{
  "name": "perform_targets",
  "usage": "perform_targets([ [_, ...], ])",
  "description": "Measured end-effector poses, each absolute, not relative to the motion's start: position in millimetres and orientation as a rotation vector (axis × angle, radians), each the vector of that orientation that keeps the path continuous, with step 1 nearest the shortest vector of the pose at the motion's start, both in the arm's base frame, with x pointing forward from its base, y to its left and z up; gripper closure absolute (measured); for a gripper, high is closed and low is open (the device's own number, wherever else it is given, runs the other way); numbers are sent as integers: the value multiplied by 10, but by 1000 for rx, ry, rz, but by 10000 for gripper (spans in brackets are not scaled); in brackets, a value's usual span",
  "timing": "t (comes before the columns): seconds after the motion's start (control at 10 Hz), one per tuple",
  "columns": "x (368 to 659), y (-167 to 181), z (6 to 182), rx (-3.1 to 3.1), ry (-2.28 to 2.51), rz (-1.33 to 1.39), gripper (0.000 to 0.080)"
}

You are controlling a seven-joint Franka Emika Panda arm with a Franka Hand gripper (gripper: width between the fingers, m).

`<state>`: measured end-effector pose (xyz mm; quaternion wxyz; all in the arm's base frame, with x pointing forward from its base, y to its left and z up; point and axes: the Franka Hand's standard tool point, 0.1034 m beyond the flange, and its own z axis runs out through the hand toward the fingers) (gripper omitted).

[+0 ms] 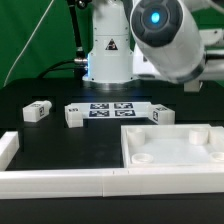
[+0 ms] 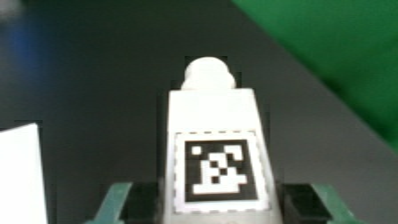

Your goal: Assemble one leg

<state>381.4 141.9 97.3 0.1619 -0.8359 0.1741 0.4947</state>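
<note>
In the wrist view my gripper [image 2: 217, 207] is shut on a leg [image 2: 215, 130], a white post with a black-and-white tag and a rounded peg at its far end. One green fingertip [image 2: 121, 205] shows on either side of it. In the exterior view the arm's blurred wrist [image 1: 165, 45] shows, high at the right; the held leg is partly visible just below it. Three more legs lie on the black table: one at the left [image 1: 36, 111], one beside it [image 1: 73, 116], one at the right [image 1: 163, 113].
The marker board [image 1: 112, 110] lies between the legs. The large white panel [image 1: 200, 150] with round corner sockets lies at the front right. A white barrier [image 1: 60, 180] runs along the front and left. The robot base [image 1: 108, 50] stands behind.
</note>
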Motion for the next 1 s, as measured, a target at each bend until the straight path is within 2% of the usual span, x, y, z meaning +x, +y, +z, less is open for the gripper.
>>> perform_targets([
  [0.1,3869,1390,1065,-2383,494,1404,508],
  [0.4,3948,1401,1006,-2432,513,1318,508],
  [0.6,4065,1324,865,-2591,518,1012,508],
  [0.7,4079,1263,856,-2653,491,945,508],
  [0.9,4326,1187,908,-2822,413,659,508],
  [1.0,4353,1151,964,-2879,336,615,508],
])
